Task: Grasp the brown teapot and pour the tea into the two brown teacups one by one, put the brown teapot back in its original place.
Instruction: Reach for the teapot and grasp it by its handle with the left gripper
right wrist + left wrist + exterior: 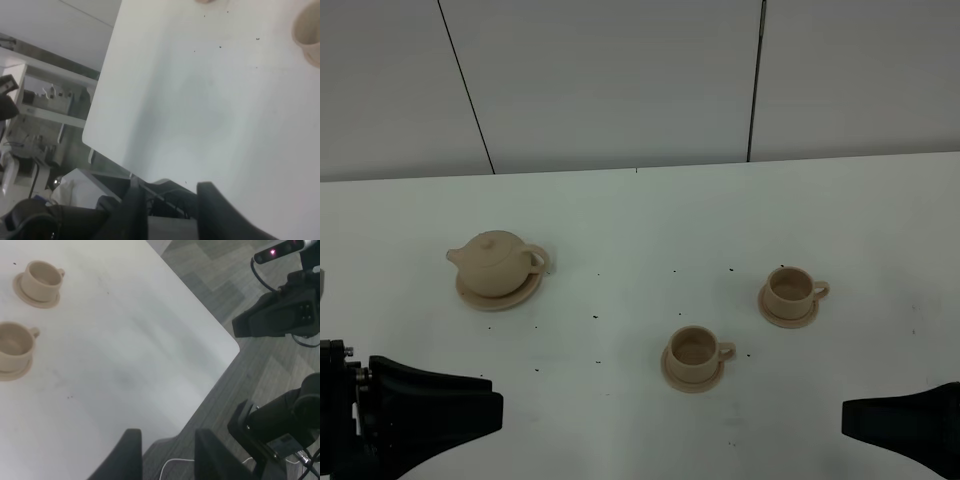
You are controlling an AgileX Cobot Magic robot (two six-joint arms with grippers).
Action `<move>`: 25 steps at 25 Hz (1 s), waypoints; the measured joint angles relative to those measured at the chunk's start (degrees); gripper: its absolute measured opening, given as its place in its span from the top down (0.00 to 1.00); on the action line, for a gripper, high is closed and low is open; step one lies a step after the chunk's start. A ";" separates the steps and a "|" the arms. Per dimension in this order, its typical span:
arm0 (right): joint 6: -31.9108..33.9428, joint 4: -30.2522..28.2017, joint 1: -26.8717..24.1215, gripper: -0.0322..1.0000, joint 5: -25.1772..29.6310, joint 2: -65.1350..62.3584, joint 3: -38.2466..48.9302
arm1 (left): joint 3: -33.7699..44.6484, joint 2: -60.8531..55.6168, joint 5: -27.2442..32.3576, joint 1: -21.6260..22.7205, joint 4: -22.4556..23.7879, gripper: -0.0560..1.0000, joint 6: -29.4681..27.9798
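The brown teapot (497, 260) stands upright with its lid on, on its wide saucer, the original place (500, 297), at the left of the table. The two brown teacups stand on their saucers, one at centre (697, 349) and one further right (790, 289). Both show in the left wrist view (15, 342) (43, 277). No tea shows in either cup. My left gripper (492, 410) (167, 457) is open and empty at the front left, well short of the teapot. My right gripper (850, 418) (172, 212) is open and empty at the front right.
The white table (640, 220) has small dark specks on it. Its rounded corner and front edge (232, 342) show, with grey floor beyond. A cup's rim (307, 30) shows at the edge of the right wrist view. Shelves and equipment (45, 100) stand beyond the table's left side.
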 joint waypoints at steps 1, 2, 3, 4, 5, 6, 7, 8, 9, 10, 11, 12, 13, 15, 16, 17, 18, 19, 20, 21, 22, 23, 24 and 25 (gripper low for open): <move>0.00 0.00 0.00 0.74 0.00 0.00 0.00 | 0.00 0.00 -0.05 0.00 0.32 0.64 0.00; 0.00 0.00 0.00 0.74 0.00 0.00 0.00 | 0.00 0.00 -0.05 0.00 0.61 0.64 0.00; 0.00 0.00 0.00 0.74 0.00 0.00 0.00 | 0.00 0.00 -0.05 0.00 0.80 0.64 0.00; 0.00 0.00 0.00 0.74 0.00 0.00 0.00 | 0.00 0.00 -0.10 0.00 1.04 0.64 0.00; 0.00 0.00 0.00 0.74 0.00 0.00 0.00 | 0.00 0.00 -0.10 0.00 1.18 0.64 0.00; 0.00 0.00 0.00 0.74 0.00 0.00 0.00 | 0.00 0.00 -0.10 0.00 1.30 0.64 0.00; 0.00 0.00 0.00 0.74 0.00 0.00 0.00 | 0.00 0.00 -0.10 0.00 1.32 0.64 0.00; 0.00 0.00 0.00 0.74 0.00 0.00 0.00 | 0.00 0.00 -0.10 0.00 1.45 0.64 0.00; 0.00 0.00 0.00 0.74 0.00 0.00 0.00 | 0.00 0.00 -0.10 0.00 1.51 0.64 0.00; -0.16 0.00 0.00 0.74 0.00 0.00 0.00 | 0.00 0.00 -0.10 0.00 1.63 0.64 0.00; -0.48 0.00 0.00 0.74 0.00 0.00 0.00 | 0.00 0.00 -0.11 0.00 1.87 0.64 0.00; -1.22 0.00 0.00 0.74 0.00 0.00 0.00 | 0.00 0.00 -0.22 0.00 2.15 0.64 0.00; -2.16 0.00 0.00 0.74 0.00 0.00 0.00 | 0.00 0.00 -0.31 0.00 2.34 0.64 0.00; -3.48 0.00 0.00 0.74 -0.07 0.00 0.00 | 0.00 0.00 -0.64 0.00 2.44 0.64 0.00; -3.76 0.00 0.00 0.74 -0.14 0.00 0.00 | 0.00 0.00 -0.88 0.00 2.56 0.64 0.00; -3.92 -0.14 0.00 0.74 -0.30 0.00 -0.15 | 0.00 0.00 -1.09 0.00 2.56 0.64 0.00; -4.01 -0.55 0.00 0.74 -0.61 0.00 -0.57 | 0.00 0.00 -1.30 0.00 2.62 0.64 0.00; -4.01 -0.88 0.00 0.74 -0.87 0.00 -1.21 | 0.00 0.00 -1.43 0.00 2.67 0.64 0.00; -4.05 -1.38 0.00 0.74 -1.13 0.00 -1.94 | 0.00 0.00 -1.55 0.00 2.67 0.64 0.00; -4.05 -2.01 0.00 0.74 -1.48 0.00 -2.57 | 0.00 0.00 -1.62 0.00 2.67 0.64 0.00; -4.05 -2.55 0.00 0.74 -1.95 0.00 -3.28 | 0.00 0.00 -1.83 0.00 2.67 0.64 0.00; -3.76 -3.33 0.00 0.74 -2.54 0.00 -3.95 | 0.00 0.00 -2.10 0.00 2.67 0.64 0.00; -3.01 -4.56 0.00 0.74 -3.42 0.00 -4.51 | 0.00 0.00 -2.38 0.00 2.67 0.64 0.00; -2.08 -6.19 0.00 0.74 -4.41 0.00 -5.08 | 0.00 0.00 -2.55 0.00 2.67 0.64 0.00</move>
